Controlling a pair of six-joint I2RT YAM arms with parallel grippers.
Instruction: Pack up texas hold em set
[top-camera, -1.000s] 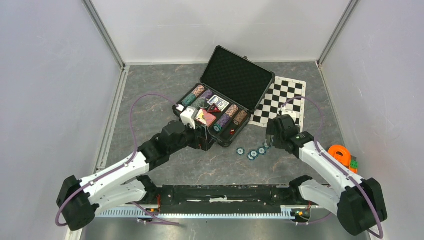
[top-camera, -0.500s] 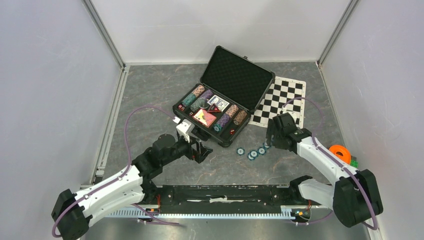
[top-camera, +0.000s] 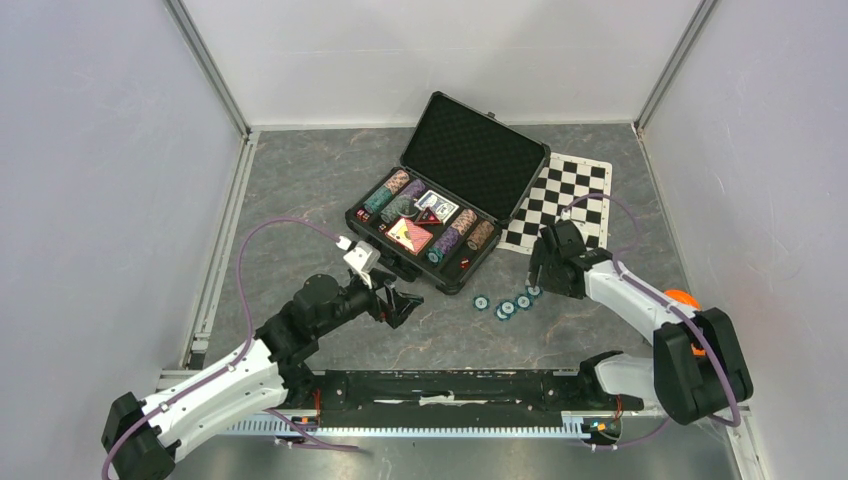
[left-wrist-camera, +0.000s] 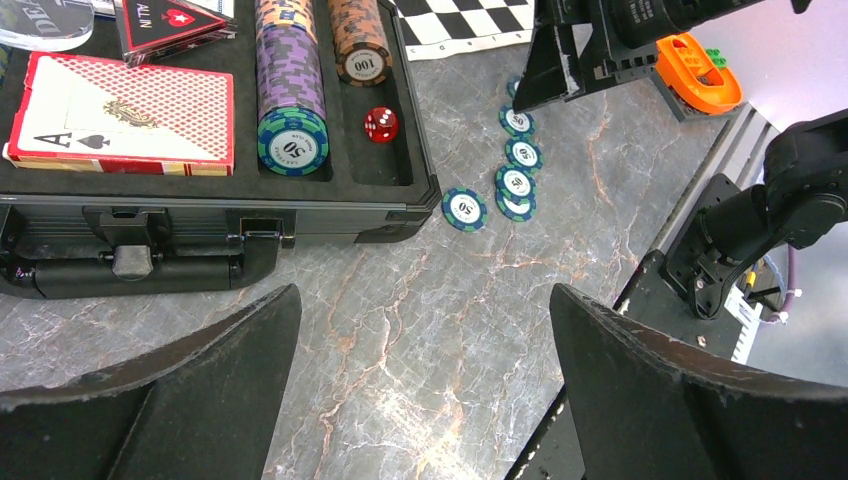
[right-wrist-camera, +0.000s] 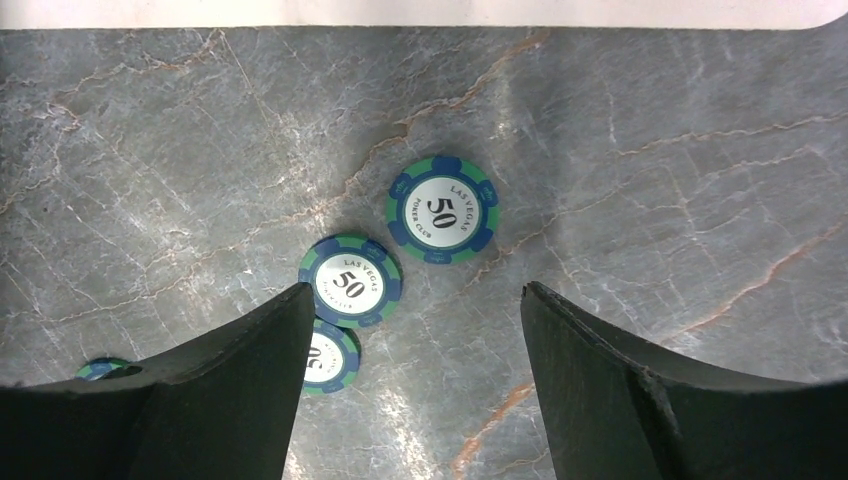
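Black case (top-camera: 470, 158) sits open mid-table, lid up toward the back, foam inside. In the base: red deck (left-wrist-camera: 120, 120) lying flat w/ an ace of spades showing, a purple chip row (left-wrist-camera: 290, 70) w/ a teal "50" at its near end, a brown chip row (left-wrist-camera: 358, 40) marked "100", one red die (left-wrist-camera: 380, 124) in the slot next to it, and a blue deck (top-camera: 437, 205) further back. More chip rows along the far-left side, too small to sort. Several teal "50" chips (top-camera: 505, 305) lie loose on the table just off the case's front-right corner; two of them overlap. Right gripper (right-wrist-camera: 415, 290) hangs right over them, jaws apart, nothing between them, one chip (right-wrist-camera: 441, 221) just ahead of the gap; contact w/ the table not clear. Left gripper (left-wrist-camera: 425, 300) is wide open and empty, near the case's front wall but apart from it. Chequered mat (top-camera: 565, 200) lies right of the case; an orange piece (left-wrist-camera: 700, 75) sits near the right arm.
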